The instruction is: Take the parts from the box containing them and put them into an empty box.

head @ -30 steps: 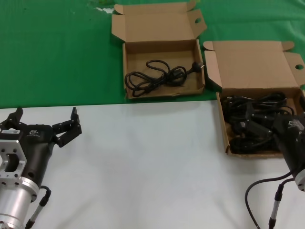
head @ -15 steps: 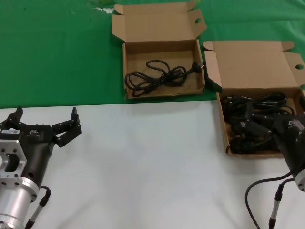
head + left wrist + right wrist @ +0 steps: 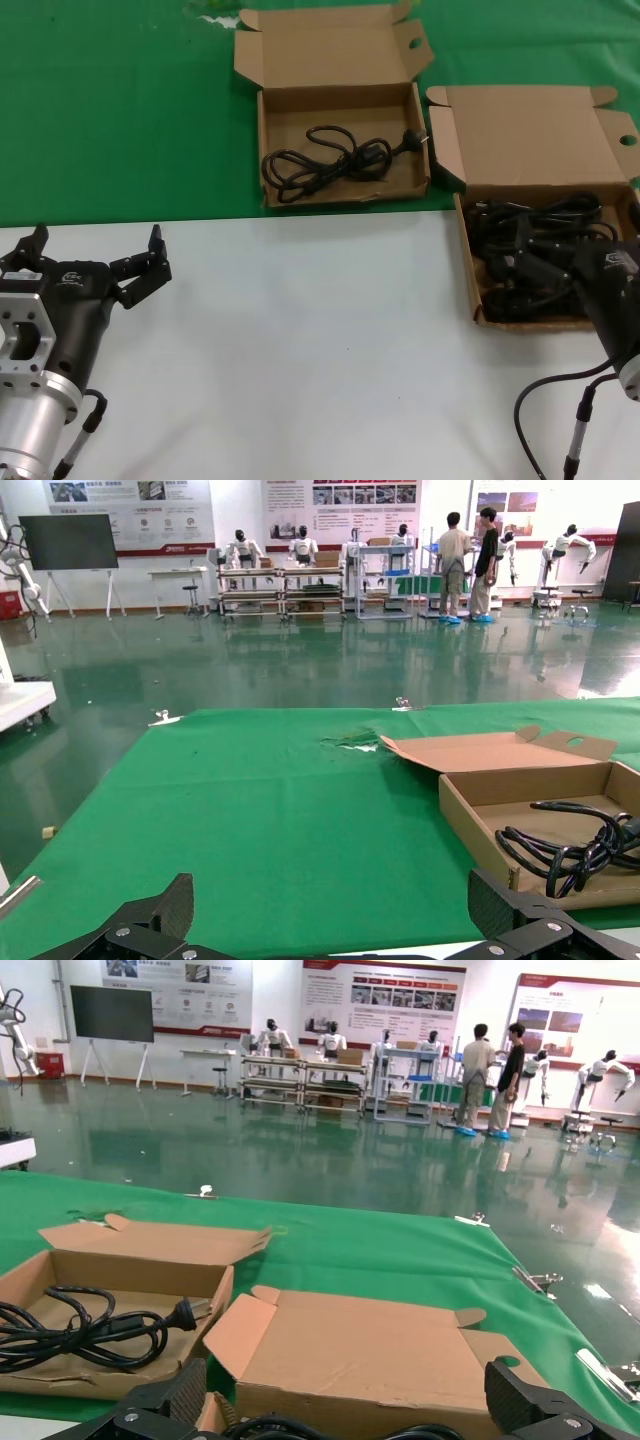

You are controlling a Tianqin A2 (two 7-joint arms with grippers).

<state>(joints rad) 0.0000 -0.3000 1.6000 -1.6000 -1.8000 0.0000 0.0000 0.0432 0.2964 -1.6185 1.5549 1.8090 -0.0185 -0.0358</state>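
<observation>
The left tool (image 3: 95,262) hovered low over the white counter (image 3: 320,340), well left of the squarer box (image 3: 343,148), its fingers spread apart and holding nothing. That squarer box sat open on the green cloth (image 3: 120,110) with one looped power cord (image 3: 330,160) lying in its tray. Just right of it, the wider box (image 3: 540,200) held a heap of cords (image 3: 530,250). The right tool (image 3: 555,275) was down among those cords; its fingers were apart.

The tabletop is viewed steeply from overhead, facing twelve o'clock. Both wrist views are taken low, near table level, facing the hall. The nearly square brown cardboard box (image 3: 343,150) (image 3: 545,815) (image 3: 110,1305) is shared by all.
</observation>
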